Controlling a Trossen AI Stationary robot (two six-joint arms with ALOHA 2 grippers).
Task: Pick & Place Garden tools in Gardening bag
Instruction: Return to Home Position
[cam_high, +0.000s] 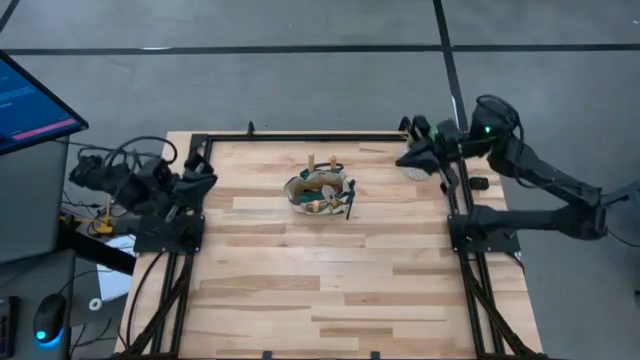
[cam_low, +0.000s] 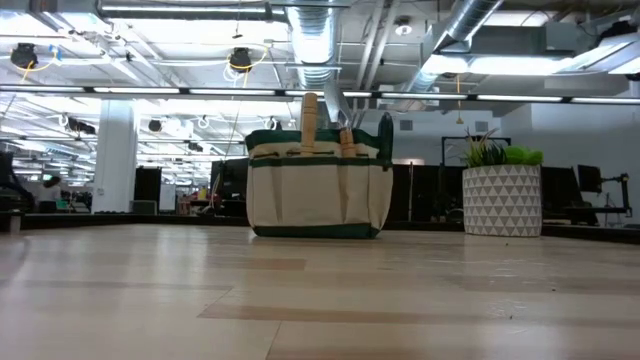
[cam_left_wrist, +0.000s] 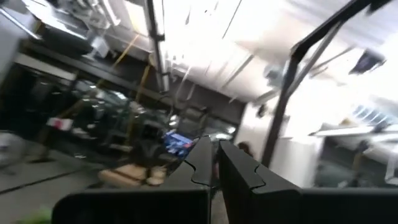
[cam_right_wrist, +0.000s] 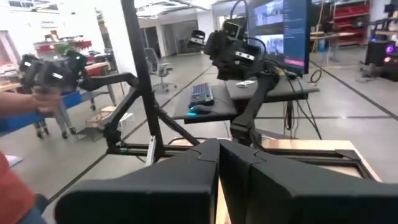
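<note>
A small beige fabric tote with dark green trim (cam_low: 318, 198) stands upright on the light wooden plank worktop (cam_high: 300, 290), toward its far edge and roughly midway between the 2 arms. From its oval mouth 2 light wooden trowel handles stick up side by side: the taller one (cam_low: 310, 118) and a shorter one (cam_low: 347, 140) just beside it. Their metal heads are hidden down inside the bag. Seen from above, more pale shapes lie within the mouth, too small to tell apart. A slim dark green piece (cam_low: 385, 128) rises at the bag's edge next to the shorter handle; whether it is a tool or the bag's own handle cannot be told.

Well apart from the bag, at the worktop's far right corner, stands a white patterned pot (cam_low: 502, 200) holding a green plant (cam_low: 498, 154).

The left arm (cam_high: 150, 185) sits folded at the worktop's left edge. Its left pincer (cam_left_wrist: 214, 149) points up toward the ceiling, the fingers drawn to a narrow slit with nothing between them. The right arm (cam_high: 540, 175) reaches in from the right edge. Its right pincer (cam_right_wrist: 219, 144), above the pot's corner, has its fingers pressed together and holds nothing.
</note>
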